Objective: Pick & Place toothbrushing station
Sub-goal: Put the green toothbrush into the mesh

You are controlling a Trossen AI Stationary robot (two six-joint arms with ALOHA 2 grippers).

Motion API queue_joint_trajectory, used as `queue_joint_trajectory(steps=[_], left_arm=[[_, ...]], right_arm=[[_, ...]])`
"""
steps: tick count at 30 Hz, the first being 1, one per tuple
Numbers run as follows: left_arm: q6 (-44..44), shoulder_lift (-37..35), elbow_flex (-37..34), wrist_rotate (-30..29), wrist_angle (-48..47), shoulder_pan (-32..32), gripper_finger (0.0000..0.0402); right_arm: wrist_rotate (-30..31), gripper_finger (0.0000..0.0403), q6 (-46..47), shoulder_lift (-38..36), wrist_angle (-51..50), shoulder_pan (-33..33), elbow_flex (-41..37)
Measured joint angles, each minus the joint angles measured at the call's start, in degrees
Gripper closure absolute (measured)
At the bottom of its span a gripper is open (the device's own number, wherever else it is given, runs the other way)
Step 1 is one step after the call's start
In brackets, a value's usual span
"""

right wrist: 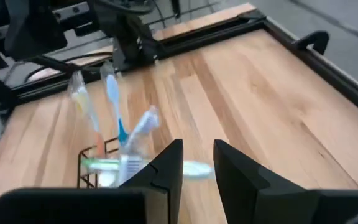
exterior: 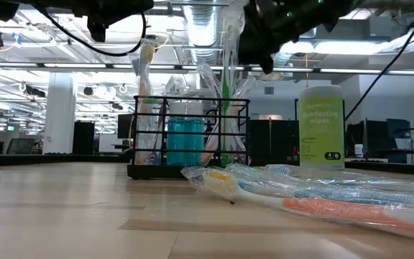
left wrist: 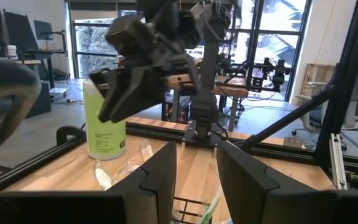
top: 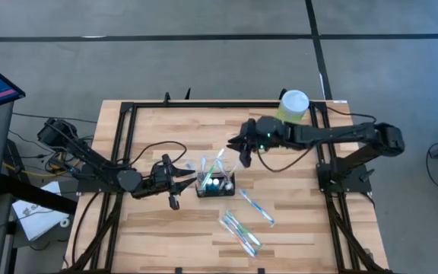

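- The toothbrushing station (top: 215,185), a low black wire-mesh holder, stands near the middle of the wooden table (top: 295,228), with wrapped toothbrushes already upright in its compartments.
- The right claw (top: 243,151) hovers above and just beyond the holder, its fingers parted with nothing between them, as the right wrist view shows.
- The left claw (top: 178,185) waits high at the holder's left side, fingers likewise apart and holding nothing; it does not touch the mesh.
- Several wrapped toothbrushes (top: 240,233) lie loose on the table in front of the holder, with another (top: 256,207) nearer its right end.
- A pale-green wipes canister (top: 293,106) stands at the far edge, well apart from the work.
- The step in hand appears to be fetching another brush: the right claw would do well to come down clear of the standing brushes, and pinch one handle only, since the crinkled wrappers overlap.
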Motion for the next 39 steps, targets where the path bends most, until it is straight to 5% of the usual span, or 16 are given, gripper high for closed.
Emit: queue_joint_trajectory(steps=[8, 26, 39], left_arm=[[0.1, 0.0, 0.0, 0.0, 0.0, 0.2, 0.0293], [0.1, 0.0, 0.0, 2.0, 0.0, 0.9, 0.0293], [0.1, 0.0, 0.0, 2.0, 0.0, 0.9, 0.0293]], right_arm=[[-8.6, 0.0321, -10.9, 0.7, -6.6, -2.3, 1.8], [-3.0, 0.0321, -26.4, 14.7, -25.0, -1.1, 17.1], [2.7, 0.0321, -29.8, 13.5, -29.5, -1.0, 19.8]])
